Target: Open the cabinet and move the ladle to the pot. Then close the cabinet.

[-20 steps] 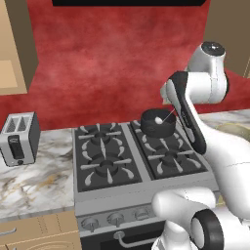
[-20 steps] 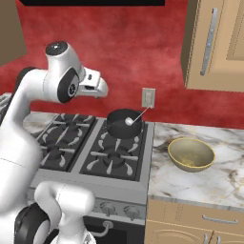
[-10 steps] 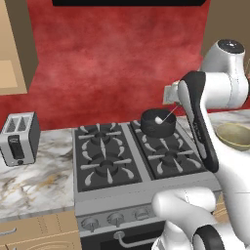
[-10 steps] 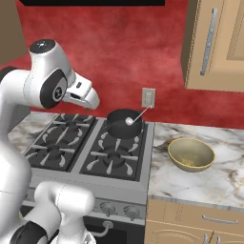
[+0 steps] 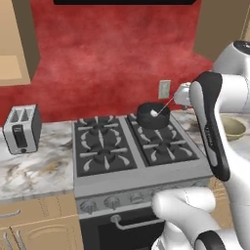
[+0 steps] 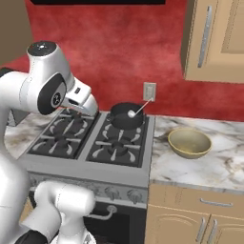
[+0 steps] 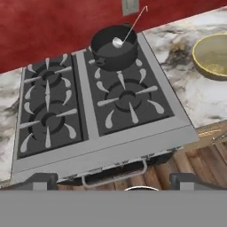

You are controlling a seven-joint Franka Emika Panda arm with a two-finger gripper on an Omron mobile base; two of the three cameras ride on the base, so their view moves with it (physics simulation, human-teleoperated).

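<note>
Hovering empty above the stove's (image 7: 111, 111) front edge, my gripper (image 7: 113, 179) has its jaws spread wide and holds nothing. Farther back, the ladle (image 7: 118, 42) lies in the pot (image 7: 113, 51) on the rear burner, handle leaning over the rim, so that step looks done. Beyond, up right, the cabinet (image 6: 215, 40) awaits closing; nothing stands in the way.

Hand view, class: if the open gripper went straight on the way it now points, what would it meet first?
Most likely the stove. The gripper looks down at the burner grates, with the pot and its ladle farther off near the top. Exactly where it would land is hard to judge.
</note>
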